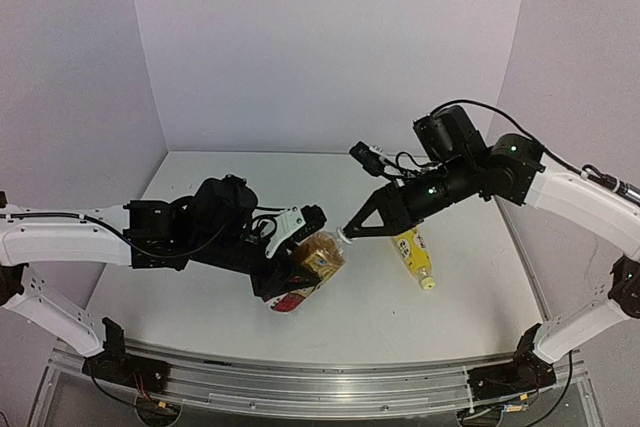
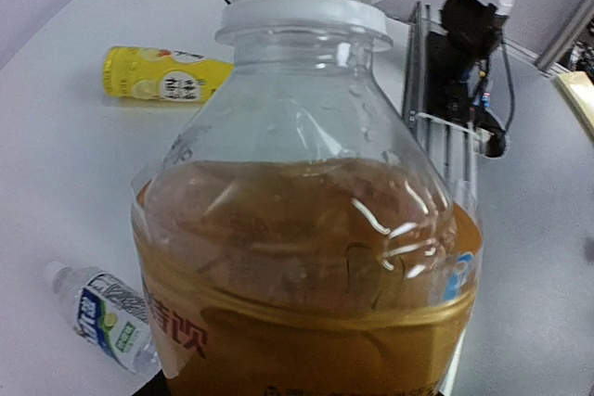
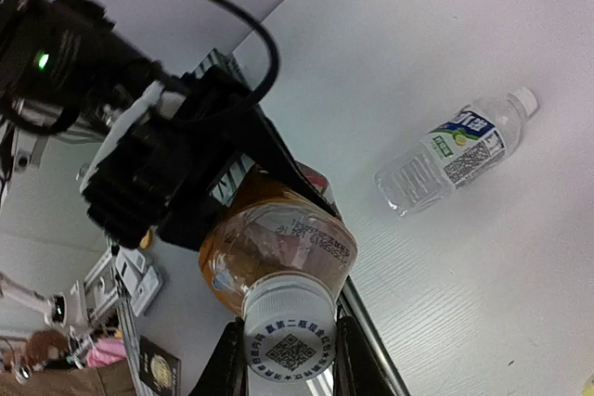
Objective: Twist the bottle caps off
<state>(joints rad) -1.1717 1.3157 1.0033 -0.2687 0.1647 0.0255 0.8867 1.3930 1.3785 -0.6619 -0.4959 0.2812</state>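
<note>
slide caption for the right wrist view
Right end effector grips the white cap of the amber bottle held by the left end effector; clear bottle lies nearby

Diffuse, even overhead light; we find only faint, soft shadows on the white table point(image 1: 200, 312). The top view is mildly grainy, and its near rail point(image 1: 320, 385) bows toward the frame edge. In the left wrist view small white glints mark the amber bottle point(image 2: 306, 229), close and slightly soft. The right wrist view renders the cap point(image 3: 290, 348) sharply.
</note>
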